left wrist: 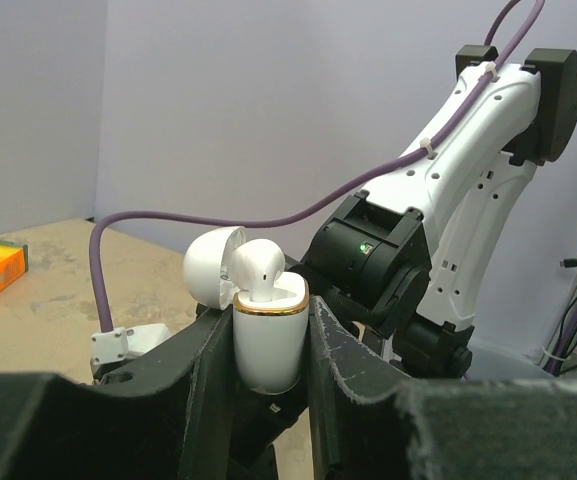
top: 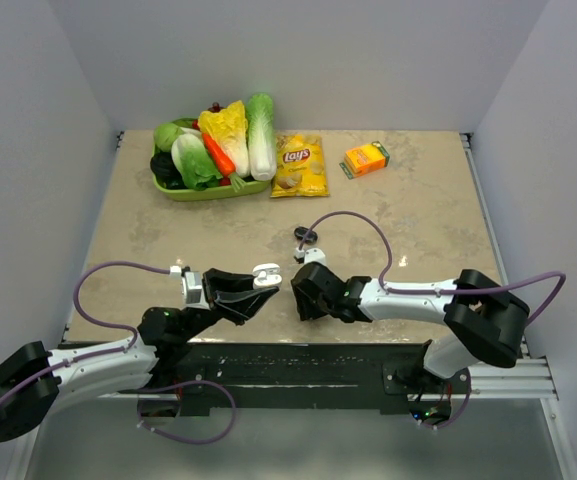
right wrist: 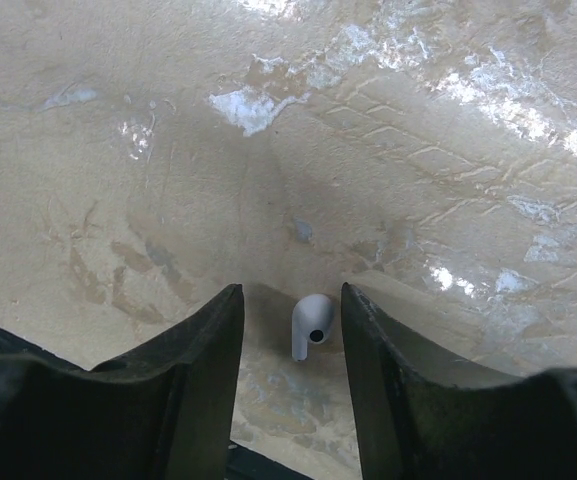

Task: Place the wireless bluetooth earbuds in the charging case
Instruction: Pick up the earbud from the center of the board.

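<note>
The right tool point(right wrist: 289, 300) has its fingers apart, and the loose earbud point(right wrist: 311, 325) lies on the tabletop point(right wrist: 418, 150) between them, not yet gripped, its long side running along them. It lies just right of the case point(left wrist: 266, 355), so the right tool is nearer. The left tool point(left wrist: 268, 320) is clamped on the open case, which stands up with the other earbud point(left wrist: 260, 268) already inside.
</note>
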`<state>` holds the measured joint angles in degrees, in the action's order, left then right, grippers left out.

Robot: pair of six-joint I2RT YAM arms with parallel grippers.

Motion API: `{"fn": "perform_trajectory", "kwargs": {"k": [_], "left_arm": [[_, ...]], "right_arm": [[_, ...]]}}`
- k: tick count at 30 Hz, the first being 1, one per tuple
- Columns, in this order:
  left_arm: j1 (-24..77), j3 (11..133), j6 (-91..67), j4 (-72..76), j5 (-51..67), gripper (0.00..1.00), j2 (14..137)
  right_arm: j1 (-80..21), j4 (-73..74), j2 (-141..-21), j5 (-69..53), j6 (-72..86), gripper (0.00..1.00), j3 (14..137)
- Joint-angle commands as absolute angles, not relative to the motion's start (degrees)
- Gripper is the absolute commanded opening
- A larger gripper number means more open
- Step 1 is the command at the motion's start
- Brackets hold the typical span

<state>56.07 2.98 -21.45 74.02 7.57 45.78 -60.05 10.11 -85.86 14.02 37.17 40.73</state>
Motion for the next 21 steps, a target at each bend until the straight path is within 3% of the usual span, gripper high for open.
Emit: {"fn": "perform_trajectory", "kwargs": {"k": [1, 21], "left_arm": [[56.5, 1.5, -20.8, 82.3, 6.9, 0.0, 45.7], [56.6, 1.2, -21.4, 83.0, 6.9, 0.0, 45.8]], "right_arm": [[-60.4, 12.6, -86.3, 15.2, 37.6, 0.49, 38.8], [-64.1, 19.3, -87.4, 22.4, 38.1, 0.45, 40.9]]}}
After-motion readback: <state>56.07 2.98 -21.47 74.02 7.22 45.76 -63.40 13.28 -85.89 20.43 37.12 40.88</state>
